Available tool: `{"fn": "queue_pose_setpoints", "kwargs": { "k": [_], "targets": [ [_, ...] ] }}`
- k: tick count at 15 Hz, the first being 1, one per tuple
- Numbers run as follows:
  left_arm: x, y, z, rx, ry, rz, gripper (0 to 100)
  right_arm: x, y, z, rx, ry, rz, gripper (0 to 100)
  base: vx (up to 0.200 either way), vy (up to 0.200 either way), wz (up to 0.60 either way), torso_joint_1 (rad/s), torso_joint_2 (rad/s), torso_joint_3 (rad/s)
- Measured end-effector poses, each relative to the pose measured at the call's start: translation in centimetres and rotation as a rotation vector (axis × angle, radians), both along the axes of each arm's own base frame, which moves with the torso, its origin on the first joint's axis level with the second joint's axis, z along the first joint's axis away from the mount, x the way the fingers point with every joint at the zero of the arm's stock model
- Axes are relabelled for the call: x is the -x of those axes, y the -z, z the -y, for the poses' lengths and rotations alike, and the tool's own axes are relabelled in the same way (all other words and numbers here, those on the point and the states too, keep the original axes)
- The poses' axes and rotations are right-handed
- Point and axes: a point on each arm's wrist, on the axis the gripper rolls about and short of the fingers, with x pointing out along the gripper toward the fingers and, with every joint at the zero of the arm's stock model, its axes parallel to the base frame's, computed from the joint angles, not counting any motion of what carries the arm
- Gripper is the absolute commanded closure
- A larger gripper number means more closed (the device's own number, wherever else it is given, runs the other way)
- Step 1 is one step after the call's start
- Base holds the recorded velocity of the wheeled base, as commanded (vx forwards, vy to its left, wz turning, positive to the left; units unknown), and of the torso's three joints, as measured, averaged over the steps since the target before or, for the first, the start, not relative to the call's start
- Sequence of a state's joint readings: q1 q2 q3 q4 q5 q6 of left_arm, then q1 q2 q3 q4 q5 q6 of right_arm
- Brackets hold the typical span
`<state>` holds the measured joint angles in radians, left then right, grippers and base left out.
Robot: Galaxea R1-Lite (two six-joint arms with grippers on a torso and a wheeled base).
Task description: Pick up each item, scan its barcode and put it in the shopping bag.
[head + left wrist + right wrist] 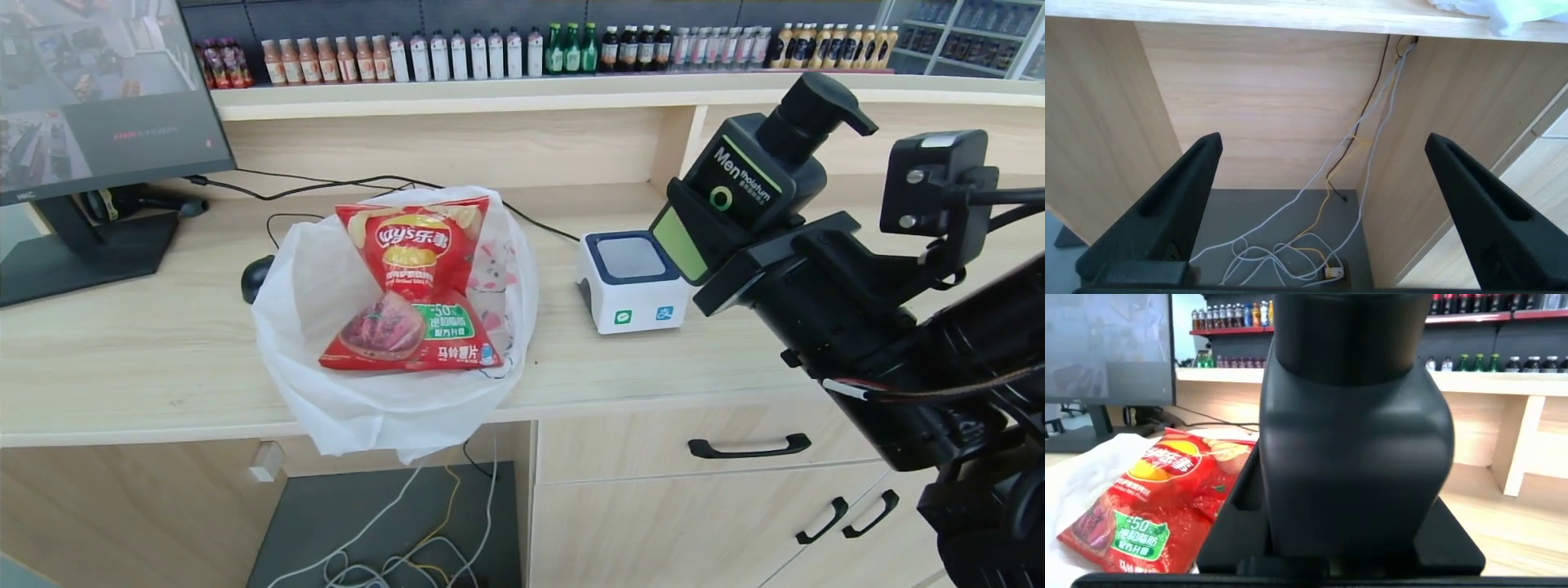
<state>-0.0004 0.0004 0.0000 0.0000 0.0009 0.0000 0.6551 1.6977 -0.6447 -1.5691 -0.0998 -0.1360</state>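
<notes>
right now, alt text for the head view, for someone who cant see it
The right gripper holds a black pump bottle raised beside the white barcode scanner on a wooden counter. To its left, a red chip bag lies in the open white shopping bag.

Print marks the chip bag (412, 282) and pump bottle (747, 192).

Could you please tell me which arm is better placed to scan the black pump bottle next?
Right. The right gripper holds the black pump bottle near the white cube scanner; the left gripper hangs open below the wooden counter.
</notes>
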Motion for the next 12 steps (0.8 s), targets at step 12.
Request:
{"fn": "queue_pose_setpoints", "kwargs": {
  "k": [12],
  "targets": [
    [0.00, 0.00, 0.00, 0.000, 0.000, 0.000, 0, -0.73, 0.44, -0.87, -0.110, 0.006, -0.078, 100, 0.000, 0.000, 0.00, 0.000, 0.00, 0.000]
  ]
}}
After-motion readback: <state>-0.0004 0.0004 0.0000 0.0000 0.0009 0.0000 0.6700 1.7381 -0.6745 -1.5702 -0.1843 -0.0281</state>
